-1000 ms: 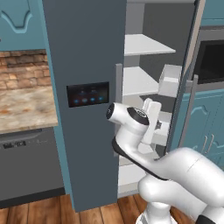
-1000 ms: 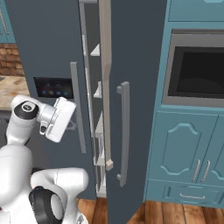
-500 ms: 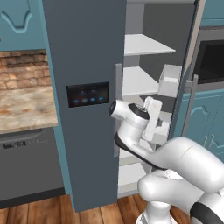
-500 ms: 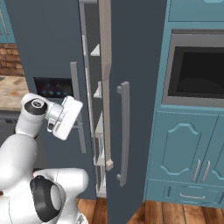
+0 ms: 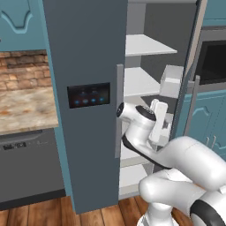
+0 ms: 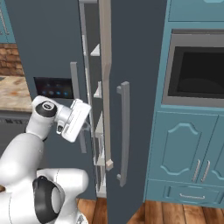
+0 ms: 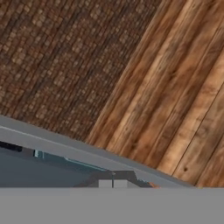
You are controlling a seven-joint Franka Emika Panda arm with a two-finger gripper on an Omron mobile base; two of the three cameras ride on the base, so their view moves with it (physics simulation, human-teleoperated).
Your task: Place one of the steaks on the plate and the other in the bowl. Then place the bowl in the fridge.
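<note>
The fridge (image 5: 86, 53) fills the middle of the left base view as a tall slab of flat, matte grey-blue, with a black panel (image 5: 88, 95) of small blue lights set in its closed left door. Its right door (image 6: 131, 109) stands swung open; in the right base view that door is a broad dark sheet down the centre, carrying a long grey bar handle (image 6: 124, 131). Inside, pale grey shelves (image 5: 148, 46) run flat and bare at the upper centre, and a boxy light-grey door bin (image 5: 171, 81) sits at the right.

To the right of the fridge is a black-glass oven (image 6: 197, 72) above teal panelled cabinet doors (image 6: 181, 146). At the left edge are a mottled stone counter (image 5: 24, 110) and a rough brick wall (image 5: 22, 66).

The gripper (image 6: 89, 127) is at centre left of the right base view, just at the edge of the closed door by the opening, its fingers closed together on nothing. The hand view looks down on wood-plank flooring (image 7: 175, 87) and a brown brick wall (image 7: 57, 57).
</note>
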